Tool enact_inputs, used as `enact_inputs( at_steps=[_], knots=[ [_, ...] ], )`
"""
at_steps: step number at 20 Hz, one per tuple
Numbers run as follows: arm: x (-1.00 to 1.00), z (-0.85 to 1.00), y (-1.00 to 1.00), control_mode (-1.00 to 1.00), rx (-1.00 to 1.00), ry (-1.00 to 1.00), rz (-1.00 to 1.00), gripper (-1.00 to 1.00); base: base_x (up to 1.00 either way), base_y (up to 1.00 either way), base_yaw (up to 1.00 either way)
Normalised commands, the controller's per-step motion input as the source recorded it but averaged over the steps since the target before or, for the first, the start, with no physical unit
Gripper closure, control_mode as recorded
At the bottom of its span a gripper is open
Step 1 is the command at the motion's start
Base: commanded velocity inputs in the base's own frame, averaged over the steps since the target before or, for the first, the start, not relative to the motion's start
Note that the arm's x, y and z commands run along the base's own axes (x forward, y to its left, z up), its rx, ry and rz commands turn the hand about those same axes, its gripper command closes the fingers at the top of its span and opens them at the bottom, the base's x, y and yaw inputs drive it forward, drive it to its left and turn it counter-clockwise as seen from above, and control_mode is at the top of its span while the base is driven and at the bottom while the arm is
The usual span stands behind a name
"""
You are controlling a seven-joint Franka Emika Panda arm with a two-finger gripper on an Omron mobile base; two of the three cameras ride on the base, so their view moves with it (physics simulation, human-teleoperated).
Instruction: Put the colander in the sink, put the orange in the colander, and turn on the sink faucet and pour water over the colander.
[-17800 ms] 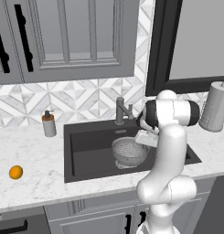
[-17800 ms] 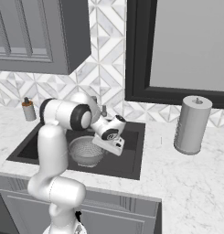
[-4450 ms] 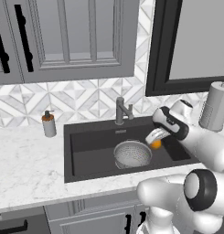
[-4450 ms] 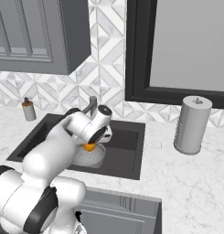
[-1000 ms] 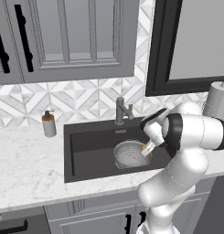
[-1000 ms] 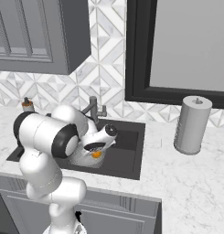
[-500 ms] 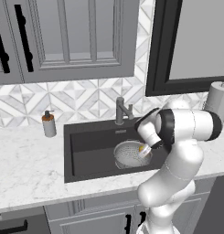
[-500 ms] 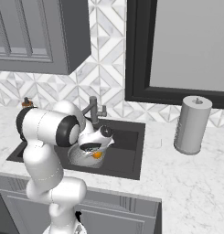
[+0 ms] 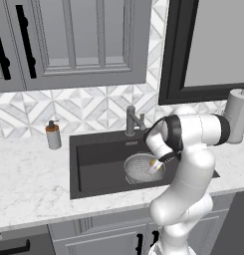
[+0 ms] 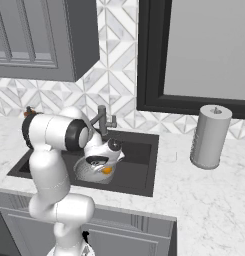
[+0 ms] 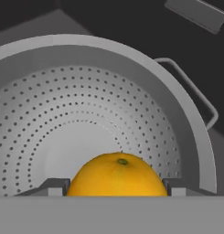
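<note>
Orange (image 11: 117, 176) sits between the two tips of the claw (image 11: 115, 185), which holds it low over the one colander (image 11: 86, 114) so it can drop in without rolling away. That colander rests in the sink (image 9: 93, 149), right of the middle, near the one faucet (image 9: 132, 121).

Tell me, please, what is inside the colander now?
Inside the colander I see the orange, between the tool fingers, above the pierced bottom. The orange covers the part of the bottom under it.
</note>
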Motion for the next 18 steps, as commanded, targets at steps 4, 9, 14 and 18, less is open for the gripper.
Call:
enact_inputs(
  at_steps=[4,9,14,18],
  knots=[
    [0.05,-0.13,-0.03,-1.0,0.0,0.0,0.0,1.0,0.0,0.0,0.0],
    [0.05,-0.09,-0.04,-1.0,0.0,0.0,0.0,1.0,0.0,0.0,0.0],
    [0.01,-0.05,-0.01,-1.0,0.0,0.0,0.0,1.0,0.0,0.0,0.0],
    [0.0,0.0,0.0,-1.0,0.0,0.0,0.0,1.0,0.0,0.0,0.0]
  ],
)
